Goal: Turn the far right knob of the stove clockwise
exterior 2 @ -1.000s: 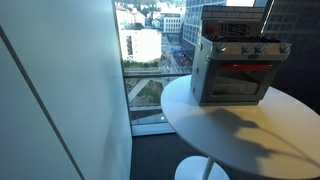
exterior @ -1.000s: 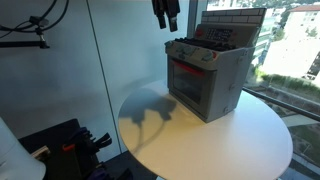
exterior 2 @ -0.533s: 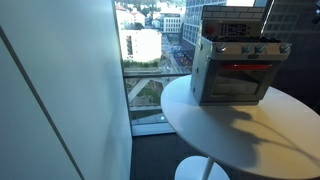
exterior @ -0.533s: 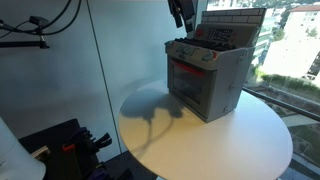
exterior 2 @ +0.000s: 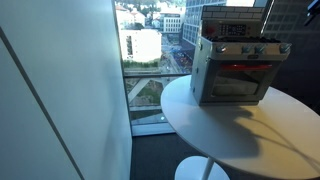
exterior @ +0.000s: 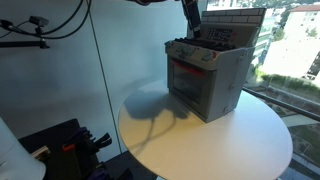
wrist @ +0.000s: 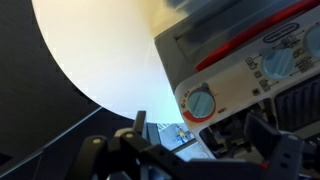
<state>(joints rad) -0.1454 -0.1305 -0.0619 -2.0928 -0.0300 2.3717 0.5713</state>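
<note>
The grey toy stove [exterior: 207,78] with a red-handled door stands on the round white table [exterior: 230,140]; it also shows in the other exterior view [exterior 2: 235,68]. Its far right knob [exterior 2: 281,47] is tiny in both exterior views [exterior: 212,58]. My gripper [exterior: 190,14] hangs beside the stove's back panel, apart from it, and shows at the top middle of one exterior view and at the top right edge of the other. In the wrist view my gripper [wrist: 185,147] is open and empty, with a blue round end knob [wrist: 201,103] of the strip just ahead of it.
Floor-to-ceiling windows [exterior 2: 145,60] stand close beside the table. A white wall panel [exterior: 60,70] and dark equipment with cables [exterior: 60,150] are on the floor side. A second knob [wrist: 278,62] sits further along the strip.
My gripper has moved sideways closer to the stove. It now enters the top right corner of the other exterior view. The stove has not moved.
</note>
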